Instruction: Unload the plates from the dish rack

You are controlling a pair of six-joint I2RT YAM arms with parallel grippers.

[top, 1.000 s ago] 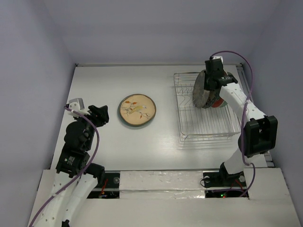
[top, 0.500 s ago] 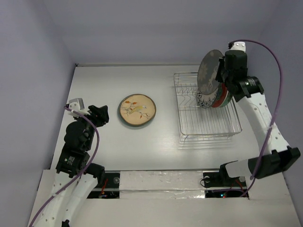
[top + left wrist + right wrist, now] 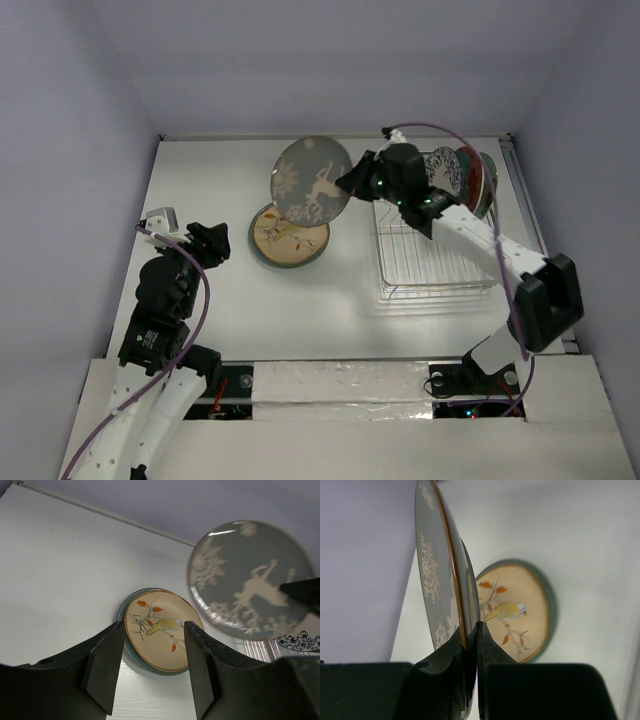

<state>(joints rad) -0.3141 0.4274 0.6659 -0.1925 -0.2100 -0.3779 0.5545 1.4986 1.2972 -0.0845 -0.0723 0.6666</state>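
Observation:
My right gripper (image 3: 353, 186) is shut on the rim of a grey-brown plate with a pale pattern (image 3: 312, 181) and holds it upright in the air, left of the dish rack (image 3: 437, 262). The plate hangs over a tan bird-painted plate (image 3: 289, 240) that lies flat on the table with a teal edge round it. In the right wrist view the held plate (image 3: 436, 555) stands edge-on between my fingers (image 3: 472, 630), with the bird plate (image 3: 517, 610) below. A blue-floral plate (image 3: 444, 172) and a red-rimmed plate (image 3: 487, 183) stand at the rack's far end. My left gripper (image 3: 212, 243) is open and empty.
The left wrist view shows the bird plate (image 3: 160, 630) beyond my open left gripper (image 3: 152, 670), the held plate (image 3: 252, 580) above it and the floral plate (image 3: 299, 640) at the right. Pale walls close in the white table (image 3: 200, 180) at the back and sides.
My right gripper lifted the patterned plate out of the rack and carried it left, over the bird plate. The left arm has not moved.

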